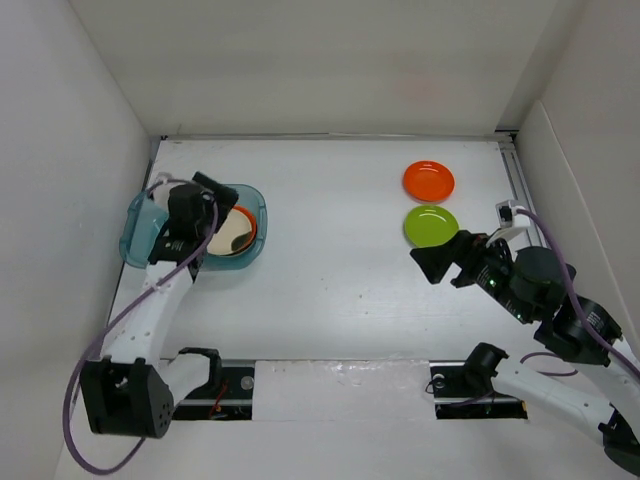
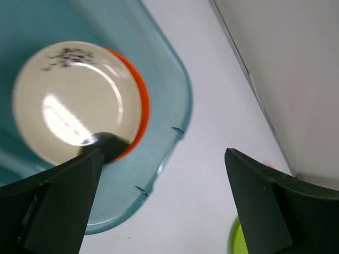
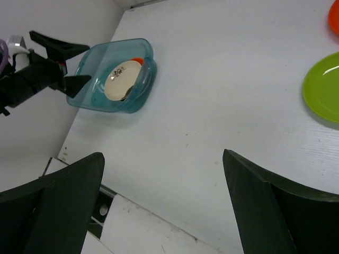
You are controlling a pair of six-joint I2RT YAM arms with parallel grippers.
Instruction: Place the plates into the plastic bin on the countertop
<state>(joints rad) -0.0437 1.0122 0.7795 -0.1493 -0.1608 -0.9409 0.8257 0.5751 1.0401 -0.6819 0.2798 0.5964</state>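
The teal plastic bin (image 1: 140, 232) stands at the left of the white countertop (image 1: 330, 270). A cream plate with a dark patch (image 1: 231, 232) lies in it on top of an orange plate (image 2: 142, 106). My left gripper (image 1: 216, 192) is open and empty above the bin (image 2: 159, 137). An orange plate (image 1: 428, 181) and a lime green plate (image 1: 431, 226) lie at the right. My right gripper (image 1: 435, 262) is open and empty just in front of the green plate (image 3: 323, 87). The other plates are hidden.
White walls enclose the countertop on the left, back and right. A metal rail (image 1: 520, 185) runs along the right edge. The arm bases (image 1: 190, 385) and a gap strip sit at the near edge.
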